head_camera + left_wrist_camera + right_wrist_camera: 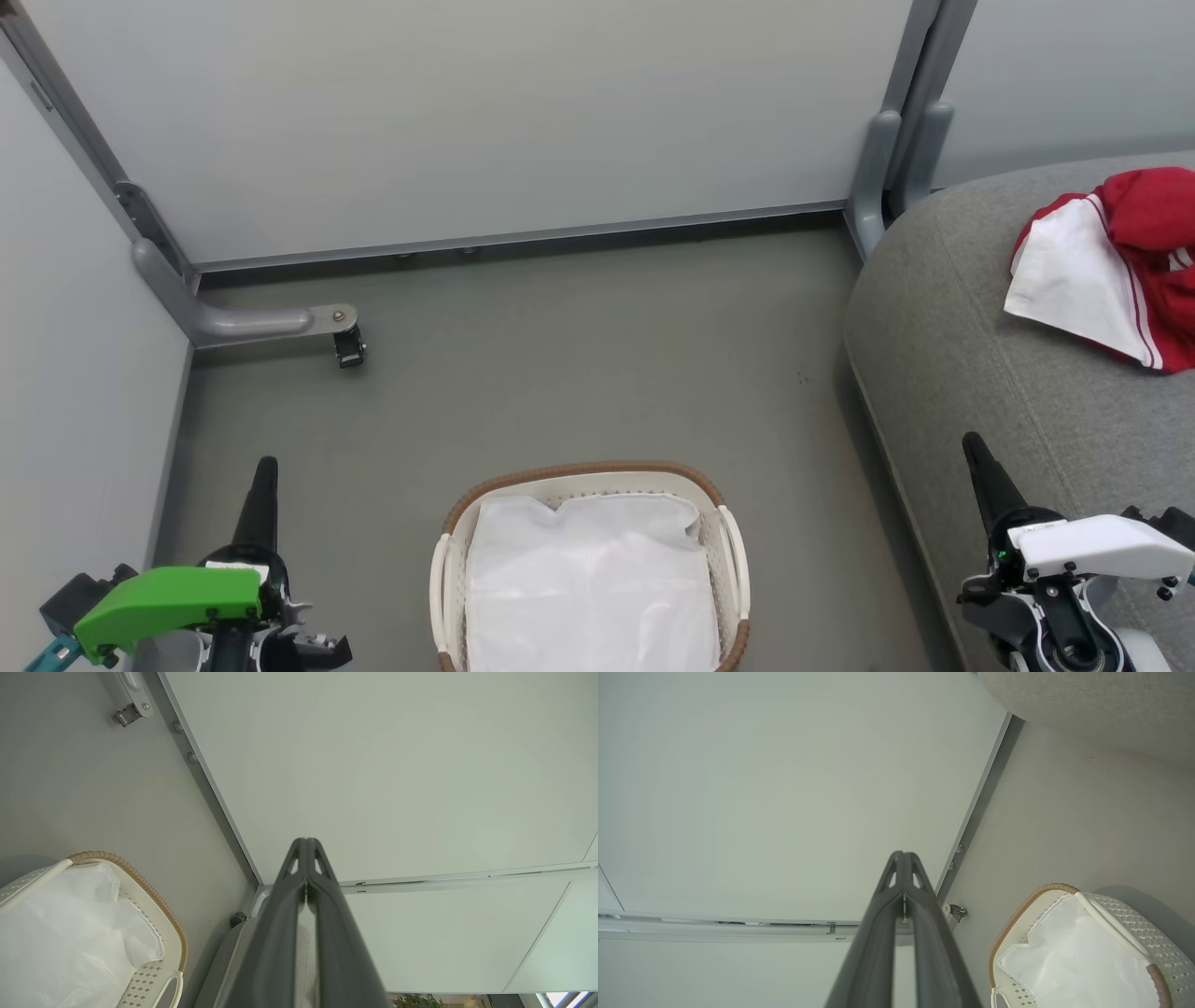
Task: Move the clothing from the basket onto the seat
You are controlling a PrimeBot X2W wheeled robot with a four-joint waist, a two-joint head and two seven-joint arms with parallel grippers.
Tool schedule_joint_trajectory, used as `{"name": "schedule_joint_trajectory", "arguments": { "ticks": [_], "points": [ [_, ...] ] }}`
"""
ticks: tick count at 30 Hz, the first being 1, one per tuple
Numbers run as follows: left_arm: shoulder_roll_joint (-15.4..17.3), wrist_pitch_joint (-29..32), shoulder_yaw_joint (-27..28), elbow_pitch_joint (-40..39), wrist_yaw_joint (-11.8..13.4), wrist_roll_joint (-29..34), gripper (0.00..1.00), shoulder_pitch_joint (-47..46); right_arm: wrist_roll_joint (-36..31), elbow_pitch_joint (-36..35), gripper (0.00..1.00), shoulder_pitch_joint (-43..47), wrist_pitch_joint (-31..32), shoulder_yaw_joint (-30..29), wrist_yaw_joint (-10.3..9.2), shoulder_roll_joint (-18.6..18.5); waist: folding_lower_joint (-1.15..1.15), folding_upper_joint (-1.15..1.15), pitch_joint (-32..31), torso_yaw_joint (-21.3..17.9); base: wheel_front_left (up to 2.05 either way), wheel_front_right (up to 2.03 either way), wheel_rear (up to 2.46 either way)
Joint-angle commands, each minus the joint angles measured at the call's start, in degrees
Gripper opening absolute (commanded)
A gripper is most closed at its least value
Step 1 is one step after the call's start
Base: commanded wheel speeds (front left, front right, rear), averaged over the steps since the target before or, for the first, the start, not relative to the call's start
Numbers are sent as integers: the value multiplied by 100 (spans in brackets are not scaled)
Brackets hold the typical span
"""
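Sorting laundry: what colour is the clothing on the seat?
Clothing: red and white, head view.

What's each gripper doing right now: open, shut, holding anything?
Left gripper: shut, fingers pressed together, holding nothing.
Right gripper: shut, fingers pressed together, holding nothing.

You see the grey floor point(579, 373) carrying the basket point(588, 467), with the seat point(962, 327) to its right. The clothing point(1148, 233) lies on the seat.
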Motion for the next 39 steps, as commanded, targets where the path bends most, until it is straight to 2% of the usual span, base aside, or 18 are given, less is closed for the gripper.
{"name": "schedule_joint_trajectory", "arguments": {
  "ticks": [1, 27, 39],
  "points": [
    [44, 36, 38, -38, -37, -124, 0, -126, 128, -46, 0, -82, 50, -29, -1, -37, 0, 0, -1, -2, 0, 0, 0],
    [29, 318, 248, -32, -135, -1004, 0, -259, 1180, -78, 0, -106, 335, -177, -2, -34, 0, 0, -28, -31, 0, 0, 0],
    [17, 330, 257, -28, -131, -977, 0, -238, 1153, -76, 0, -105, 333, -181, -2, -26, 0, 0, -28, -31, 0, 0, 0]
  ]
}}
